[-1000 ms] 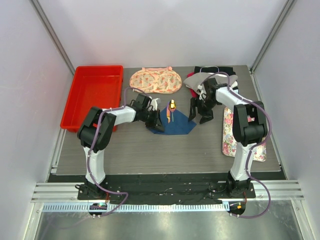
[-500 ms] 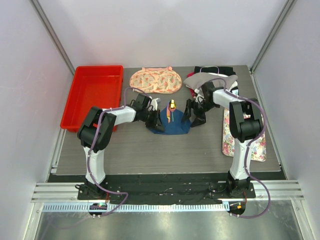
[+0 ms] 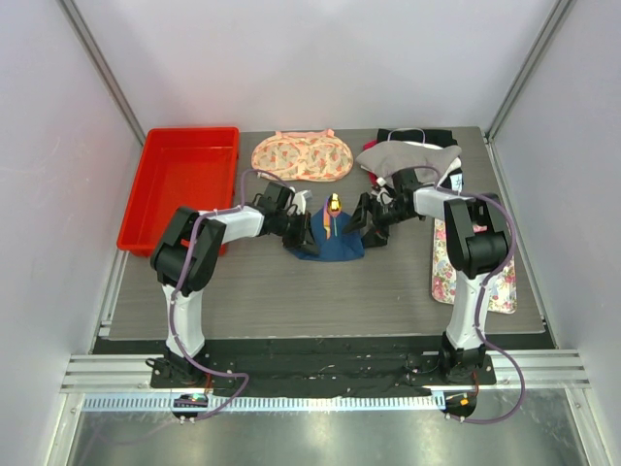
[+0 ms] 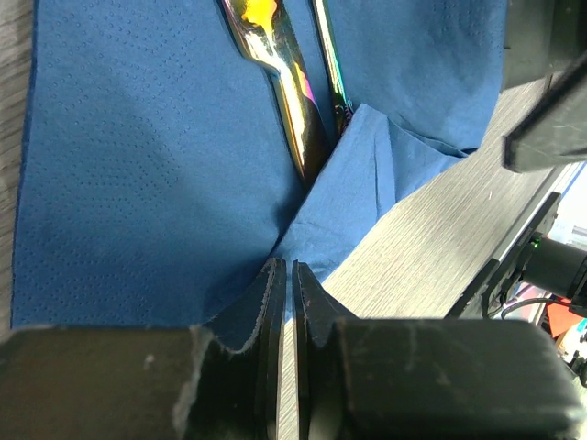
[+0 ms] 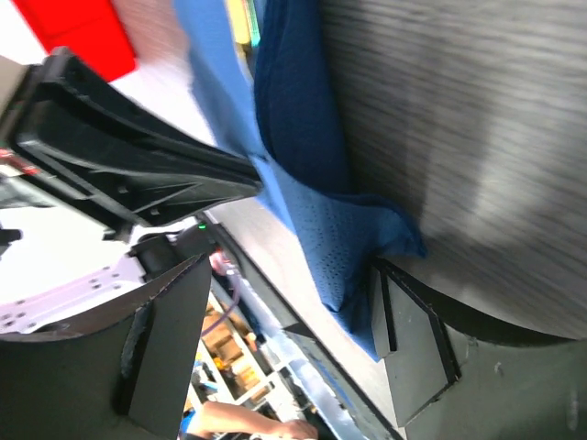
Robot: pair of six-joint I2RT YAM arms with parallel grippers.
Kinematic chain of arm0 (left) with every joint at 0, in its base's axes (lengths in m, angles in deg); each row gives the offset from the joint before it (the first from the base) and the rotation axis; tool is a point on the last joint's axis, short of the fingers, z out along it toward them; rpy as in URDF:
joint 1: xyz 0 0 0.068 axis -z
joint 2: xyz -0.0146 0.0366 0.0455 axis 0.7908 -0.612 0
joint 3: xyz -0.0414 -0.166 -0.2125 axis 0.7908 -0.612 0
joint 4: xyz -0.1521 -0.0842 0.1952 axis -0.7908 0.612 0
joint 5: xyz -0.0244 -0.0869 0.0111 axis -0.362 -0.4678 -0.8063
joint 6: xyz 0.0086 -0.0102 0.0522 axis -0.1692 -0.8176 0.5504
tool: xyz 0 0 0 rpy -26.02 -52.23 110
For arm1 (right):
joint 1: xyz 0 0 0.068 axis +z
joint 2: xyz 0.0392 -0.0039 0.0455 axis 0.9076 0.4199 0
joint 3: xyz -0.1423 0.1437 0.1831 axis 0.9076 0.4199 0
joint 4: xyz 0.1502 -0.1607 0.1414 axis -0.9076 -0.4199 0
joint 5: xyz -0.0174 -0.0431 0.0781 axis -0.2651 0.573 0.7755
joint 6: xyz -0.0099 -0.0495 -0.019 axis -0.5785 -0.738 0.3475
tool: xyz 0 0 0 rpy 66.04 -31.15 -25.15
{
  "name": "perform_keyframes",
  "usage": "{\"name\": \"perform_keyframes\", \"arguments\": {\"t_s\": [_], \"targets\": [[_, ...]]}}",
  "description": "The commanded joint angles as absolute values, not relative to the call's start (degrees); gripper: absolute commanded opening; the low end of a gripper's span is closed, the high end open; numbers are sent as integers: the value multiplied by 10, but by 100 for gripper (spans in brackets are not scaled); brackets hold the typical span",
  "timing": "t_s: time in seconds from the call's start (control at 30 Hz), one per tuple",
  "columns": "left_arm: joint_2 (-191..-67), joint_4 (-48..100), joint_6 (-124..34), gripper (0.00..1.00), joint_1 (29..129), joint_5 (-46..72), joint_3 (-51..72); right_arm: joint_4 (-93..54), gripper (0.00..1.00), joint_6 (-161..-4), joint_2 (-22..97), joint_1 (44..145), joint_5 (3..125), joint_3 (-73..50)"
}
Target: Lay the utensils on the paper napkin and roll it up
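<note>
Left jaws first: pressed nearly together, with the near edge of the paper napkin (image 4: 138, 165) nipped at their tips, so that side looks pinned. Just beyond those tips the blue sheet lies flat on the counter (image 4: 431, 229). On it rest the utensils (image 4: 280, 82), two shiny slender pieces side by side, their long axis running away from the arms' bases.

Over to the right jaws: spread wide and low on the counter at the napkin's right edge. A bunched fold of blue sits between them, touching the inner face of one of the fingers (image 5: 413, 348) but not clamped. From the left wrist view, the near side is already lifted into a flap that laps over the near ends of the utensils.

Here's what the next move turns on: the cutlery lies between the two arms, lengthwise to the roll, with the fold along the near edge. So the right arm looks the free one to carry the flap away from the bases over the handles, while the left holds the sheet down. The risk I'd judge: thin paper sliding or tearing, or the pieces skidding out the far end.
</note>
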State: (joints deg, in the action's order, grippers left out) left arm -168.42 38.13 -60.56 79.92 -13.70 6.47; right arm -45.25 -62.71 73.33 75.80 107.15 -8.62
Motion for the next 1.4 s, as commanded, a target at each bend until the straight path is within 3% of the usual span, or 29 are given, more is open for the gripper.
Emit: {"name": "perform_keyframes", "arguments": {"t_s": [0.0, 0.47, 1.03, 1.23, 1.33, 1.37], "targets": [[-1702, 378, -593, 12, 797, -115, 74, -384, 77, -561, 695, 749, 1126, -73], [-1700, 377, -593, 12, 797, -115, 73, -396, 80, -505, 681, 734, 1144, 23], [-1704, 378, -593, 12, 797, -113, 76, -341, 79, -536, 608, 714, 1048, 12], [-1704, 377, -594, 12, 797, -113, 76, -325, 72, -526, 605, 714, 1060, 13], [-1705, 376, -595, 12, 797, -112, 75, -324, 65, -520, 611, 716, 1066, 14], [-1706, 375, -595, 12, 797, -113, 75, -324, 57, -518, 613, 719, 1066, 13]]}}
